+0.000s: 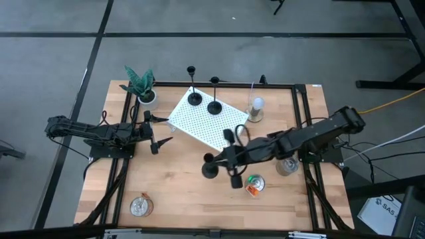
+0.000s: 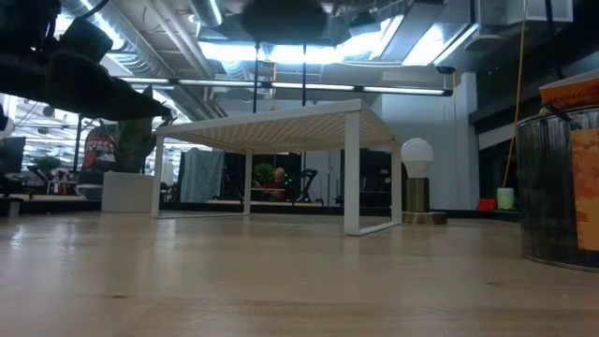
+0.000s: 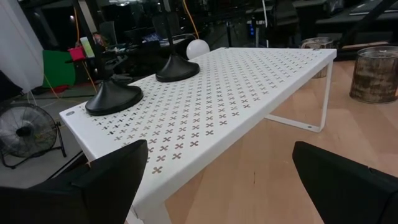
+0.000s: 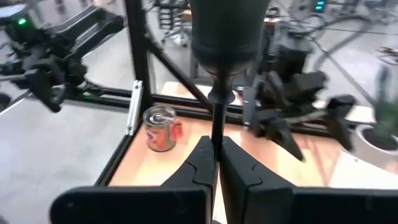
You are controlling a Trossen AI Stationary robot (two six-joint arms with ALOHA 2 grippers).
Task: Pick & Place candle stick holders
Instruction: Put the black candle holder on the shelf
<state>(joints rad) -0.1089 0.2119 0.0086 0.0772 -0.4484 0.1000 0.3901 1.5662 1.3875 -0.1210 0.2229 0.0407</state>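
The right pincer (image 4: 213, 163) is clamped on the thin stem of a matte black candle stick holder (image 4: 221, 43), carried above the worktop (image 1: 179, 192) just near of the white perforated shelf (image 1: 199, 123). Two more holders (image 1: 194, 98) stand upright on that shelf, round flat bases down. The left pincer (image 1: 158, 133) hangs with fingers apart at the shelf's left edge.

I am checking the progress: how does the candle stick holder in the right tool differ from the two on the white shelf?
The held holder is clamped at its stem by the right tool, off the white shelf. The two placed holders stand upright on the shelf, free of any tool. All three are matte black.
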